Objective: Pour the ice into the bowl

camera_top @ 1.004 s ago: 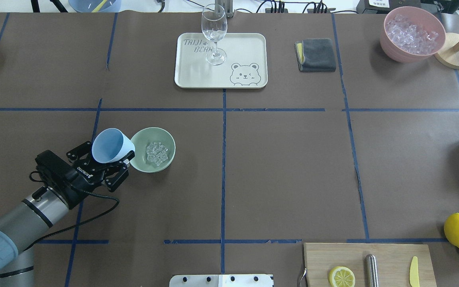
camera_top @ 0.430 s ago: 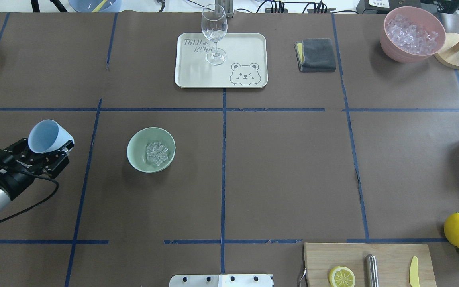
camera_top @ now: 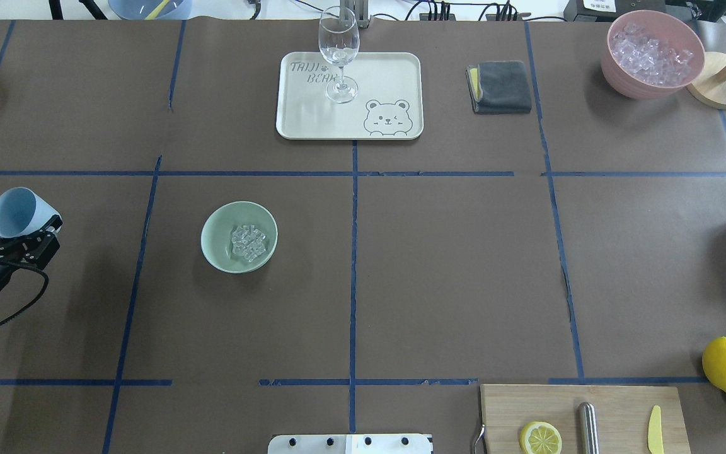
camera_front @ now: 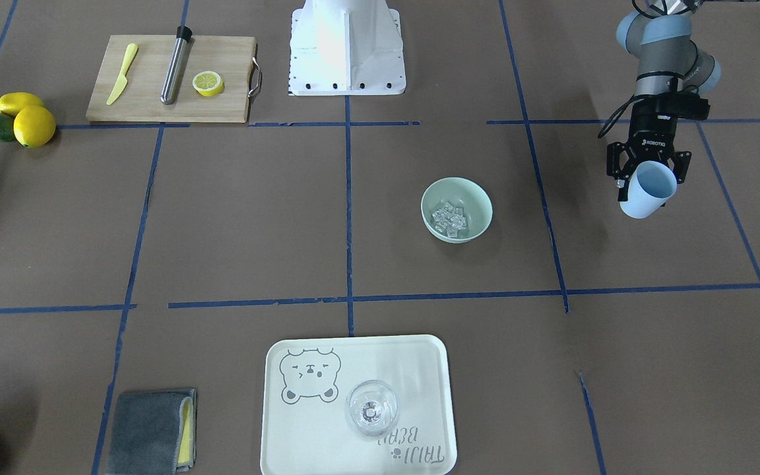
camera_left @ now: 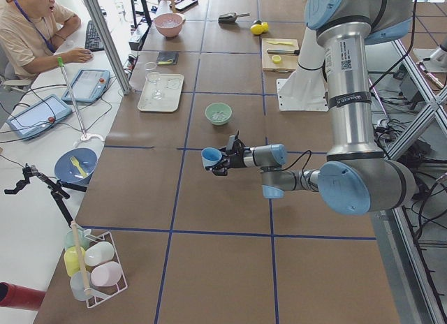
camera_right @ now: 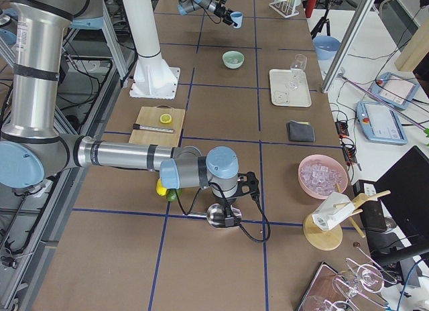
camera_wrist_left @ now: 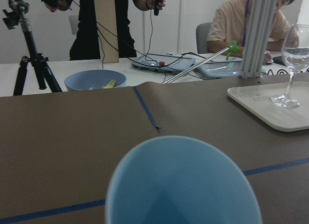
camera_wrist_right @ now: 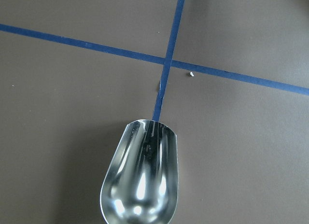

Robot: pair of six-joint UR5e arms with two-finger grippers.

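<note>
Left tool point(camera_top: 23, 232) pinches the tipped light blue cup point(camera_top: 15, 211) and has pulled well clear of the bowl point(camera_top: 217, 228), out over the desk's point(camera_top: 451, 265) left part. The ice point(camera_top: 248, 243) lies heaped inside the bowl, so the pour looks done. A second ago the cup's lip hung at the bowl's rim; since then it has retreated steadily, while the bowl has stayed put. Whether the right tool point(camera_right: 231, 207) is spread or pressed together cannot be told.
</note>
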